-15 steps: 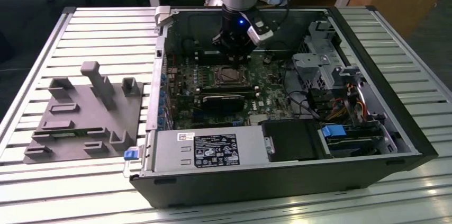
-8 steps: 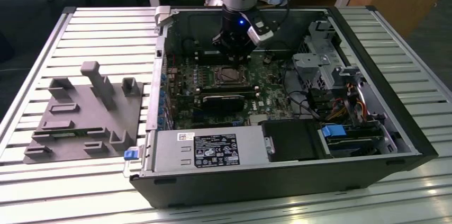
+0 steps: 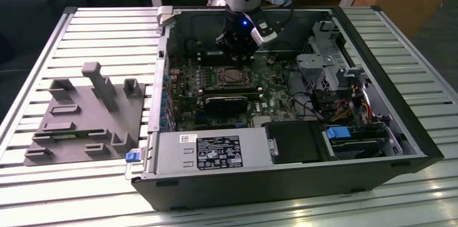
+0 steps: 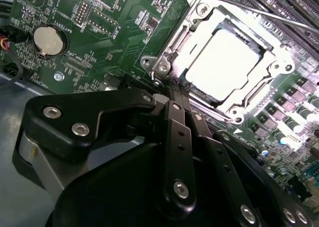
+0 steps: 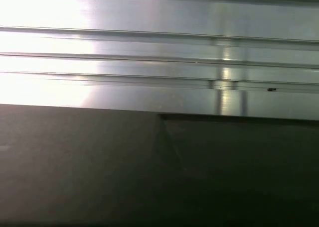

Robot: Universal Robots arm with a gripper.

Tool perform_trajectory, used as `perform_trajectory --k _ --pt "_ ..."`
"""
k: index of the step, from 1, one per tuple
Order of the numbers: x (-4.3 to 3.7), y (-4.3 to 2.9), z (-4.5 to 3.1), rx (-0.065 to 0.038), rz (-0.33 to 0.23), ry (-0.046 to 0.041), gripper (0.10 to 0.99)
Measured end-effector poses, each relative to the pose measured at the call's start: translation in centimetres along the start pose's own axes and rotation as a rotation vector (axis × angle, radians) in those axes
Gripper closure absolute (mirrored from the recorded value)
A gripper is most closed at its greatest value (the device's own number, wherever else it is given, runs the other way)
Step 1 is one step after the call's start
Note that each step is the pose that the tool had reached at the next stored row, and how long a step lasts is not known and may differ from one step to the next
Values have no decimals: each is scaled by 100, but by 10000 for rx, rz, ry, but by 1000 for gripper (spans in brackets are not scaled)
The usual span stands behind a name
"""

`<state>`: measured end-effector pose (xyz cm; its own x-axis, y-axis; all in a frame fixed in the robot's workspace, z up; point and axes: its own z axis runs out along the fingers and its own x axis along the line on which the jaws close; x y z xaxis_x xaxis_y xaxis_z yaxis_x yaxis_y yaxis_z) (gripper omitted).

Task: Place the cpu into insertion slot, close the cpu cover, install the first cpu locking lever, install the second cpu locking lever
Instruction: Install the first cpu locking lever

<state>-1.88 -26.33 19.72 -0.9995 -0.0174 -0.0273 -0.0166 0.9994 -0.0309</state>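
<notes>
Slatted metal table [image 3: 93,28], open computer case [image 3: 286,184] lying on it toward the exterior view's right, grey fixture block [image 3: 79,125] with upright posts lying on the slats at the exterior view's left

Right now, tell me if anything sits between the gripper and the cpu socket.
Nothing visible does. In the second wrist view the gripper sits at the near edge of the insertion slot, with the cpu already seated under the cpu cover.
</notes>
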Motion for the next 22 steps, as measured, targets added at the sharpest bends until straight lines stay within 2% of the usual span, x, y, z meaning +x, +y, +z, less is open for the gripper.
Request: perform_trajectory --k 3,7,12,16,19,22 --pt "0 0 0 -120 4 -1 980" --pt "-1 0 3 -230 7 -3 980" --pt "1 -4 0 -528 15 -3 980" --pt "-3 2 -10 -607 19 -18 980" --pt "-3 -2 -54 -594 17 -10 980" --pt "-4 -7 -58 -599 16 -13 980"
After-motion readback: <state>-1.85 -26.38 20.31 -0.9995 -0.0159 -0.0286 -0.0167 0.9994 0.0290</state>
